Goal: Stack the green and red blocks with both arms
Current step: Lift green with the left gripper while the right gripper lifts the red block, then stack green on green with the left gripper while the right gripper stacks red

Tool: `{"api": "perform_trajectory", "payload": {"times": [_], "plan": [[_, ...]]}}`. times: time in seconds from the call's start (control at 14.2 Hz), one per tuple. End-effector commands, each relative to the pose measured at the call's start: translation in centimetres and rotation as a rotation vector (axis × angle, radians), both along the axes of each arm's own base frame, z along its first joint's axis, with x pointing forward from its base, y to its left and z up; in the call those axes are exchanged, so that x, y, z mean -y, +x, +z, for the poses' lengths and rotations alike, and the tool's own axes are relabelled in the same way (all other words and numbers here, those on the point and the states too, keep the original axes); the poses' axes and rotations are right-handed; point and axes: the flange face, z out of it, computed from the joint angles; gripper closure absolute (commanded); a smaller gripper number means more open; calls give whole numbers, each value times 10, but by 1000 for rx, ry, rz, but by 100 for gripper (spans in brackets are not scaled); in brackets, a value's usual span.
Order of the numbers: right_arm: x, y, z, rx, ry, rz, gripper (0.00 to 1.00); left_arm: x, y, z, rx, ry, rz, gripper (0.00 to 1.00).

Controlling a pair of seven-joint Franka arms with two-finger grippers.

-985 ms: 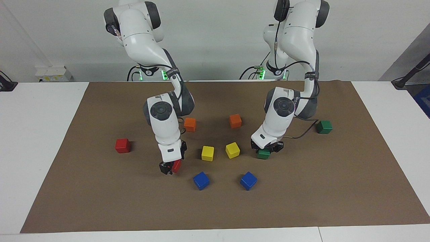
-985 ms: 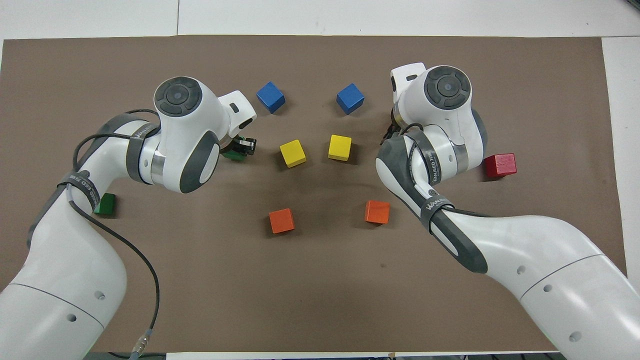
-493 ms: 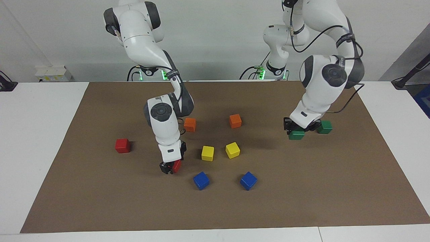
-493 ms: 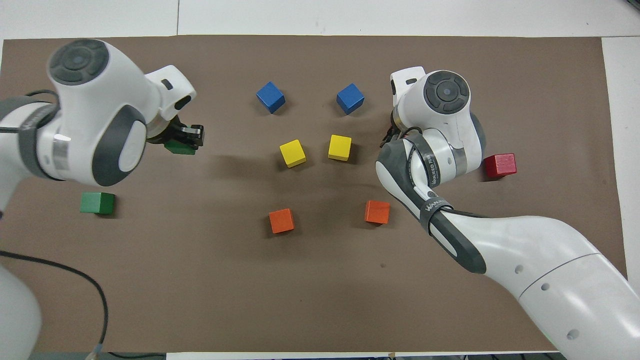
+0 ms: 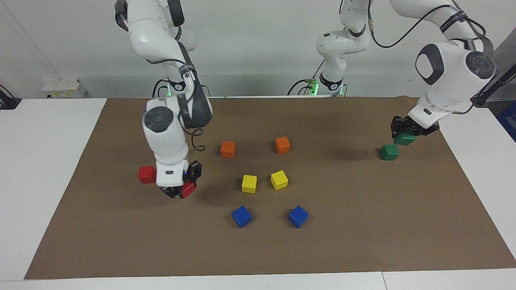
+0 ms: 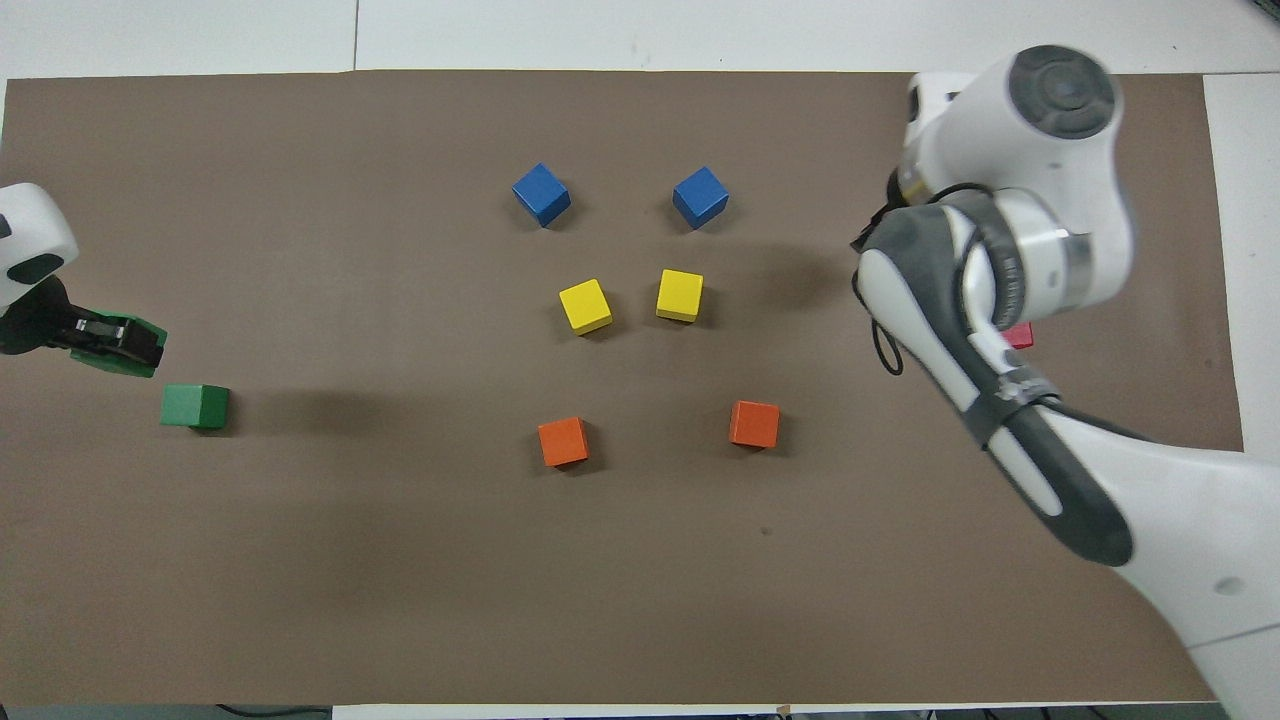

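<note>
My left gripper (image 5: pixel 405 134) is shut on a dark green cube (image 5: pixel 404 139) and holds it in the air over the mat, just beside the second green cube (image 5: pixel 389 152), which lies at the left arm's end. The overhead view shows this gripper (image 6: pixel 105 336), its held cube (image 6: pixel 135 350) and the lying cube (image 6: pixel 195 406). My right gripper (image 5: pixel 178 192) is shut on a red cube (image 5: pixel 188 189), tilted, in the air over the mat beside the second red cube (image 5: pixel 146 174). In the overhead view the right arm hides the held red cube; only a corner of the lying red cube (image 6: pixel 1021 336) shows.
On the brown mat (image 5: pixel 363 225) lie two orange cubes (image 5: pixel 227 149) (image 5: pixel 282 145), two yellow cubes (image 5: pixel 249 183) (image 5: pixel 279 179) and two blue cubes (image 5: pixel 241 216) (image 5: pixel 298 216), grouped in the middle between the two arms.
My left arm has lifted its green cube from the middle and carried it to the left arm's end, beside the other green cube. My right arm has carried its red cube toward the other red cube.
</note>
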Motion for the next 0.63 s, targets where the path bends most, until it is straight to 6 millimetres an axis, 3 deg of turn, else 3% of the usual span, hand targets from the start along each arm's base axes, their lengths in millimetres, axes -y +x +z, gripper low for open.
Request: {"api": "perform_trajectory", "payload": {"times": [0.0,0.07,0.28,0.42,0.56], "plan": [[103,-20,21,-69,69,-341,100,-17,-38,-28,65,19,-26,100],[138,-33,8,-92,67,-469,100,-23,-48,-42,90,23,-25,100],[168,-55,-10,-111,57,-664,100,-31,-65,-66,131,30,-13,100],[157,-60,-19,-105,52,-764,100,-30,-64,-75,123,27,-10,100],[122,-58,-27,-70,9,-795,100,-30,-69,-89,137,29,-9,100]]}}
